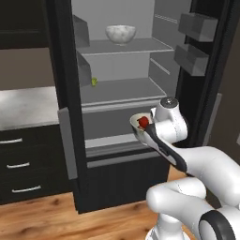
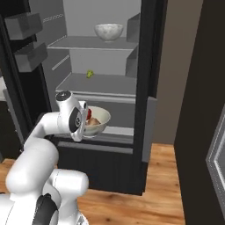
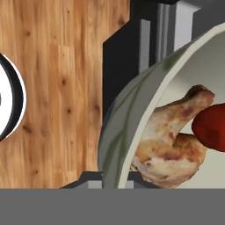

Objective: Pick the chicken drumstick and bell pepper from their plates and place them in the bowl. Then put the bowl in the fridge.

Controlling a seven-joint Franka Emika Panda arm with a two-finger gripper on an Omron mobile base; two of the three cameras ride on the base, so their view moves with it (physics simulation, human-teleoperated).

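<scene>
- Wooden floor (image 1: 42,215) with a warm orange-brown grain lies in front of the fridge (image 1: 122,178), which is tall and black and stands with its doors open.
- Inside, the fridge is grey, with flat shelves; grey door bins (image 1: 194,26) hang on the open door at the right side of the left base view.
- On the top shelf sits a marbled grey-white bowl (image 1: 120,33), and on the shelf below it lies a small yellow-green thing (image 1: 94,81) that is too small to name.
- At the left of the fridge is a pale counter (image 1: 26,105) above dark drawers (image 1: 21,164) with light handles.
- The bowl (image 2: 100,118) is pale whitish-grey outside and light cream inside, round and deep; it is in the air in front of the lower part of the open fridge, below the second shelf and above the floor.
- The gripper (image 2: 84,127) is closed on the rim of the bowl at the side near the arm; its fingertips are hidden behind the hand and the rim.
- The chicken drumstick (image 3: 171,140) lies inside the bowl; it is golden-brown and glossy, with darker roasted spots, and its thin end points up to the right in the hand view.
- The bell pepper (image 3: 213,127) is bright red and rounded, also inside the bowl, and it touches the drumstick.
- In the left base view the bowl looks a little tilted, and the red pepper shows over its rim.
</scene>
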